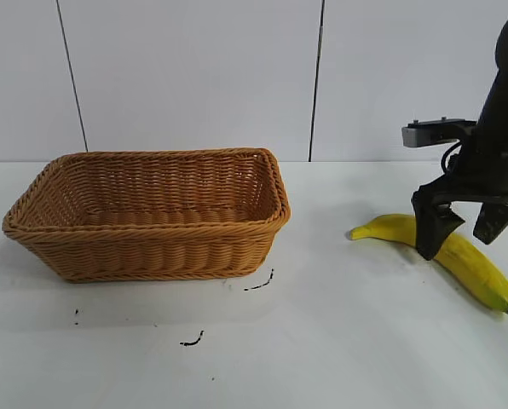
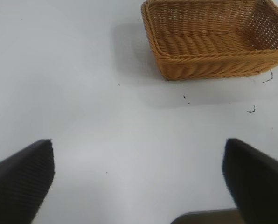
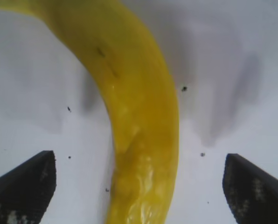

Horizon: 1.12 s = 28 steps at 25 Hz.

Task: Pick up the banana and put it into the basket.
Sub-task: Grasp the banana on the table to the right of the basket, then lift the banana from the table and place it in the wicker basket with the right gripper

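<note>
The yellow banana point(image 1: 471, 264) lies flat on the white table at the right, its stem pointing toward the basket. My right gripper point(image 1: 463, 232) is lowered over its middle, open wide, one finger on each side of it. In the right wrist view the banana point(image 3: 139, 116) runs between the fingers of the right gripper point(image 3: 139, 182), with a gap on both sides. The tan wicker basket point(image 1: 152, 247) stands at the left with nothing in it. My left gripper point(image 2: 139, 172) hangs open over bare table, with the basket point(image 2: 213, 65) farther off.
Small black marks point(image 1: 260, 284) dot the table in front of the basket. A white panelled wall point(image 1: 194, 77) rises behind the table. Bare tabletop lies between the basket and the banana.
</note>
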Motion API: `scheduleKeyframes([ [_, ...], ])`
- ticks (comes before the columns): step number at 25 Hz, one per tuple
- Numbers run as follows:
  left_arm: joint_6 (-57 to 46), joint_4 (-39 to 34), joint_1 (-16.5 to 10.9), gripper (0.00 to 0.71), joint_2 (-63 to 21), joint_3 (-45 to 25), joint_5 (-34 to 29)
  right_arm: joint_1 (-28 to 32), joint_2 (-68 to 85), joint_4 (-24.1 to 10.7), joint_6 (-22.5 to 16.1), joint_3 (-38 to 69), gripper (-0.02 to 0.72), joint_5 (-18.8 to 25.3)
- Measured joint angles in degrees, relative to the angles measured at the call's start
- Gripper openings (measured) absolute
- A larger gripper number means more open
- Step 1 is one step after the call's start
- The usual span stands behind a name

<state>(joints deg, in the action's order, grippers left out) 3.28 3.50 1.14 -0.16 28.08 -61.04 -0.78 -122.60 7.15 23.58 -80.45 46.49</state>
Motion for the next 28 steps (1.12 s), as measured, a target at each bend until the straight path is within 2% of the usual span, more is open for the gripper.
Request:
scheduleKeyframes([
  [3,0.0,0.0,0.0,0.695,0.0,0.0,0.0,0.0,-0.8,0.0,0.0,0.0,0.696,-1.4],
  [10,0.0,0.0,0.0,0.695,0.0,0.0,0.0,0.0,-2.2,-0.2,-1.0,-0.3,0.669,-1.7],
  [13,0.0,0.0,0.0,0.695,0.0,0.0,0.0,0.0,-2.2,-0.7,-2.2,-0.3,0.515,-1.7],
  [15,0.0,0.0,0.0,0.695,0.0,0.0,0.0,0.0,-1.9,-1.8,-3.8,-0.4,0.299,-1.4],
  [16,0.0,0.0,0.0,0.695,0.0,0.0,0.0,0.0,-1.8,-2.4,-4.5,-0.5,0.325,-1.0],
  [22,0.0,0.0,0.0,0.695,0.0,0.0,0.0,0.0,2.6,-3.6,-5.9,-5.5,0.316,5.7],
  [28,0.0,0.0,0.0,0.695,0.0,0.0,0.0,-0.1,7.8,-2.9,-6.0,-15.2,0.316,20.0],
])
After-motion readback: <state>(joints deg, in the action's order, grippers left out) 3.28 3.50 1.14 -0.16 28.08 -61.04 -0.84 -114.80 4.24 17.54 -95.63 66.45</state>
